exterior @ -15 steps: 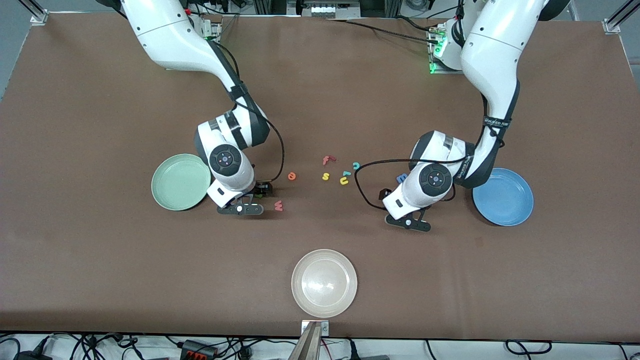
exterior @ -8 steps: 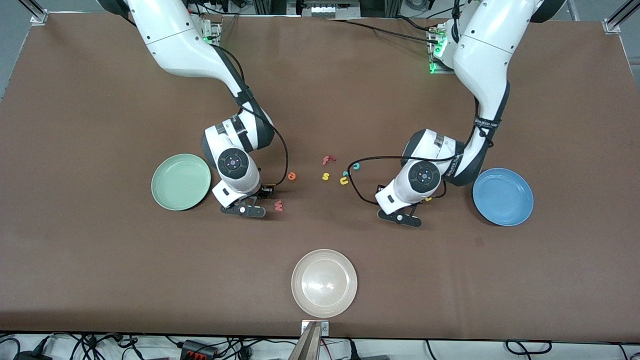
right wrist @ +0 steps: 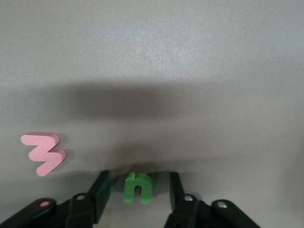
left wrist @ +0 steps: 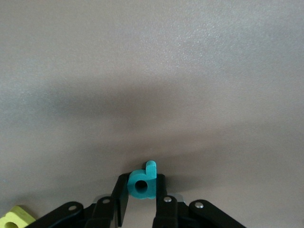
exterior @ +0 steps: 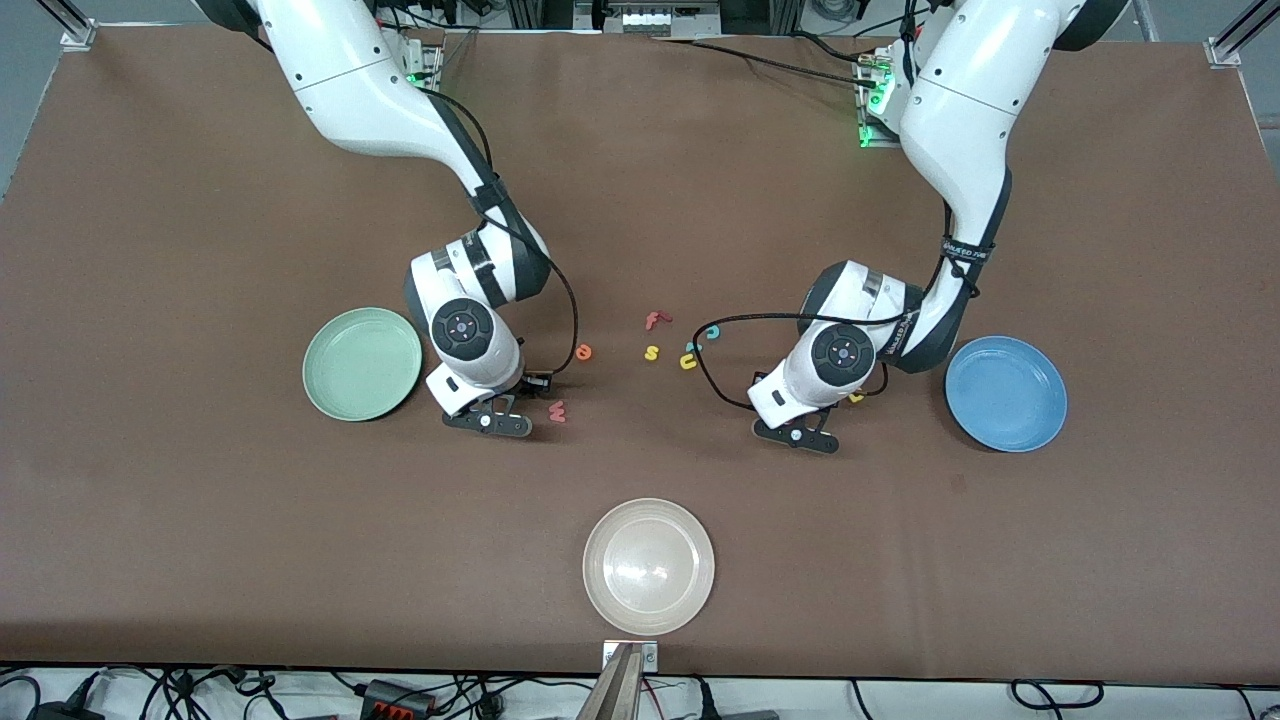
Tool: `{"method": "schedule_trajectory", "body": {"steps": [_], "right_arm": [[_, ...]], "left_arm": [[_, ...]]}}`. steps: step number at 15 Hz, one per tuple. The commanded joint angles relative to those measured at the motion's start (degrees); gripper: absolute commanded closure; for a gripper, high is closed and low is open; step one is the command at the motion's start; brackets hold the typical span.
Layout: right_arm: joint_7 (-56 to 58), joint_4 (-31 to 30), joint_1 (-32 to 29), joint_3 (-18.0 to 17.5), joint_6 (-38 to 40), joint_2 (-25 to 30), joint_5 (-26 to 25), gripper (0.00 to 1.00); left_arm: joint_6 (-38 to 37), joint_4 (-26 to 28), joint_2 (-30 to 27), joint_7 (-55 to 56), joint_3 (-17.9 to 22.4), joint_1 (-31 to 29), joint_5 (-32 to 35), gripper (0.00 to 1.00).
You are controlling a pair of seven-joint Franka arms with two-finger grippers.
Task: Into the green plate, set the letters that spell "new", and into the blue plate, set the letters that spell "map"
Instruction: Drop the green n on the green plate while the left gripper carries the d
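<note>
Nearest the front camera we see the beige plate (exterior: 649,566), well apart from both grippers. Our left gripper (left wrist: 141,209) is down at the table, its fingers (left wrist: 122,202) closed on the teal "p" (left wrist: 142,180); a yellow letter (left wrist: 14,219) lies just beside it (only a corner shows), and the blue plate (exterior: 1006,393) sits near, toward the left arm's end. Our right gripper (right wrist: 137,194) is also low, jaws partly open with the green "n" (right wrist: 138,187) between them, not touching either finger. The pink "w" (right wrist: 43,152) lies near it, the green plate (exterior: 362,363) beside it toward the right arm's end. Farther off lie the orange "e" (exterior: 584,351) and the other letters (exterior: 670,342)
</note>
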State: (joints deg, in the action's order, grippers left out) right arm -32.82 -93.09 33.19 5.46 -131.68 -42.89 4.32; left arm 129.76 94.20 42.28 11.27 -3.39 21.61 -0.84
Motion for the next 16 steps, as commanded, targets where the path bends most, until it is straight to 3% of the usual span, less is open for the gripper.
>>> {"method": "schedule_trajectory", "body": {"steps": [1, 4, 8, 11, 14, 16], "right_arm": [[-0.1, 0.8, 0.7, 0.3, 0.2, -0.3, 1.0, 0.44], [0.1, 0.8, 0.5, 0.3, 0.3, -0.4, 1.0, 0.54], [0.2, 0.7, 0.5, 0.3, 0.5, -0.3, 1.0, 0.92], [0.6, 0.7, 0.3, 0.3, 1.9, 1.0, 1.0, 0.95], [0.7, 0.1, -0.1, 1.2, 9.5, 6.1, 0.2, 0.95], [6.9, -2.3, -0.2, 5.3, 12.8, 9.1, -0.2, 0.95]], "left_arm": [[-1.2, 0.4, -2.3, -0.5, 0.5, -0.8, 0.1, 0.89], [-10.1, -0.5, -7.2, -0.5, 1.5, -1.6, 0.1, 0.89], [-21.5, -0.4, -12.2, -3.0, 1.7, -6.3, 3.6, 0.90], [-25.8, 0.4, -13.2, -12.0, 1.5, -13.3, 5.8, 0.90], [-22.7, 2.0, -11.9, -23.1, 1.5, -21.0, 5.8, 0.90], [-19.7, 2.3, -9.7, -29.1, 1.7, -23.8, 5.8, 0.90]]}}
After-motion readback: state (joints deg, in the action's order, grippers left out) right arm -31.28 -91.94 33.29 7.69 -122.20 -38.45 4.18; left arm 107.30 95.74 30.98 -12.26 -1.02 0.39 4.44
